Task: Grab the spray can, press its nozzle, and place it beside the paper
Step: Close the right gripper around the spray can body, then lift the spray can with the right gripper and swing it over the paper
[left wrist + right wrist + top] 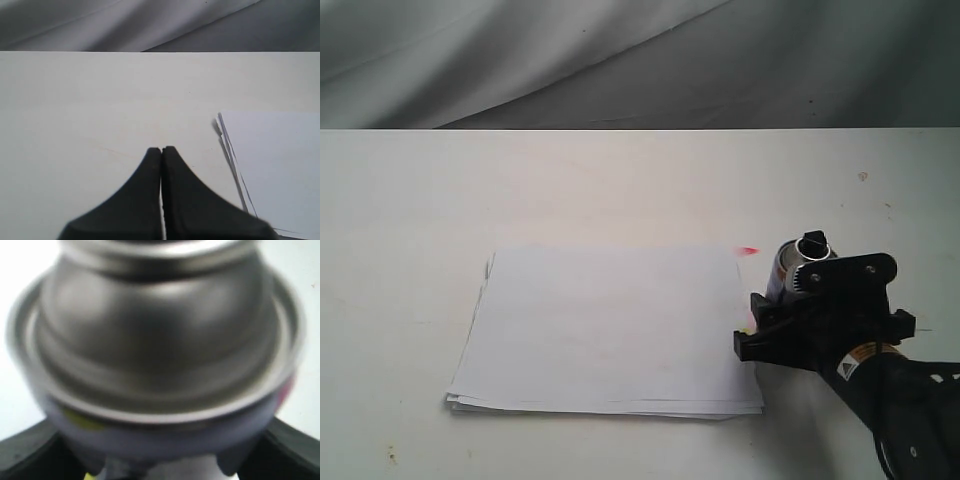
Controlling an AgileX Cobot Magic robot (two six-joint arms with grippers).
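Two sets of fingers are in play, and only one is busy. Nearest me, at about 4 o'clock on the counter (pixel 620 180), a black arm (pixel 910 420) reaches in, and the right fingers (pixel 770 335) are closed around the lower body of the spray can (pixel 788 272), one dark pad on each side with no gap showing. From the wrist camera the can's shiny domed shoulder fills the picture, blurred by closeness. The can stands upright, its black nozzle (pixel 813 243) uppermost and uncovered. I cannot tell whether its base touches the counter or hangs just above it.

The can is just off the 3 o'clock edge of the paper (pixel 605 330), very near the stack's far right corner. The paper itself lies flat around 6 o'clock on the counter, a thin white stack with its sheets slightly fanned at the near and 9 o'clock edges. A small red fleck (pixel 748 251) sits at its far right corner, beside the can.

The left fingers (pixel 155 170) are pressed together tip to tip and hold nothing. They hover over bare counter, close to the stack's fanned edge.

Farther back, toward 12 o'clock, the pale counter ends at a straight edge, and a grey cloth (pixel 620 60) hangs in folds behind it.
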